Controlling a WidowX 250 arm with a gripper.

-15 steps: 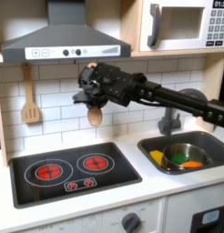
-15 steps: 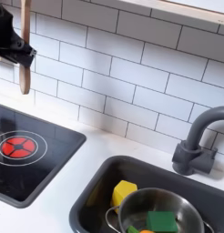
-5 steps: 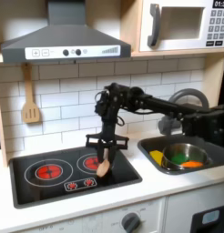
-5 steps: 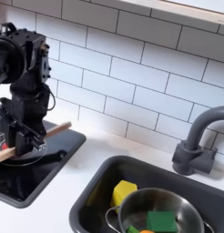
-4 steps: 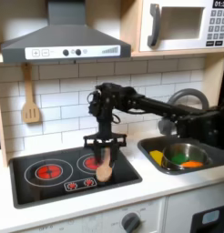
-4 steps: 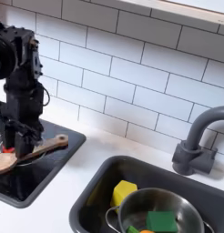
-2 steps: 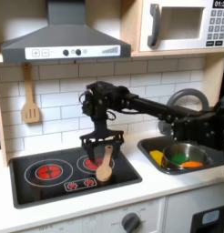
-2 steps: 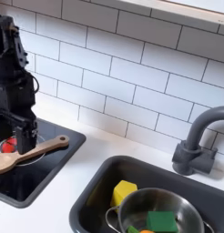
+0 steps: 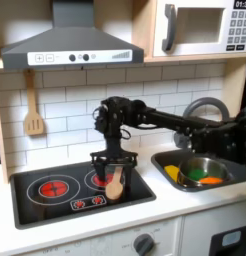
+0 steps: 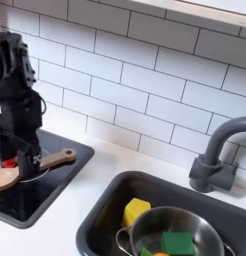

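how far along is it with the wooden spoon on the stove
Looks done: the light wooden spoon lies flat on the black toy stovetop, its bowl at the front edge of the right red burner in the first exterior view. In hand: the black gripper sits low right at the spoon's handle; whether its jaws clasp it cannot be told. Left, it seems: letting go if needed and lifting clear.

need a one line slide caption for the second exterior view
Gripper over a wooden spoon lying on the stove top.

Spoon [image 10: 33, 167] on stove [image 10: 50, 190], sink [image 10: 103, 215] rightward.
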